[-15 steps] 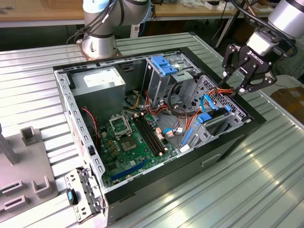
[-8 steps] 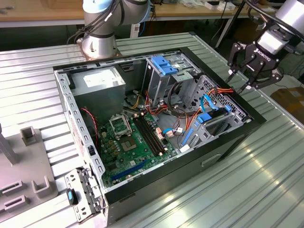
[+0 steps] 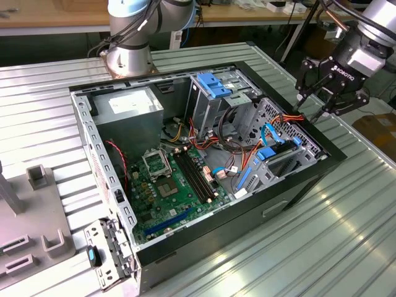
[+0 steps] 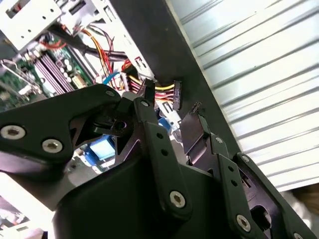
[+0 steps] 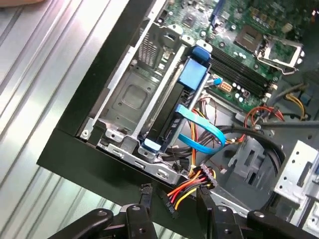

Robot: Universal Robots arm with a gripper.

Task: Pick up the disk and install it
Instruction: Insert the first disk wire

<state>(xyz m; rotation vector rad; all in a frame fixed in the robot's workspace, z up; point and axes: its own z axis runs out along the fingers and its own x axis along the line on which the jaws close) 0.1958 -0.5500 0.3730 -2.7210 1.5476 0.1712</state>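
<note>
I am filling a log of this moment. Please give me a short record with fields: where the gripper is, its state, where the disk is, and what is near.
gripper place: gripper above the edge of the open computer case, at the exterior view's right
gripper state: open, holding nothing
disk: disk sits on edge in the metal bay, blue carrier visible
near: bundle of coloured wires below the fingertips

We find a short line of white lettering on the body of the black gripper (image 3: 311, 106) in the exterior view. A pale label lies on the grey metal power supply box (image 3: 127, 106), its print too small for us to make out. We can read nothing else.
</note>
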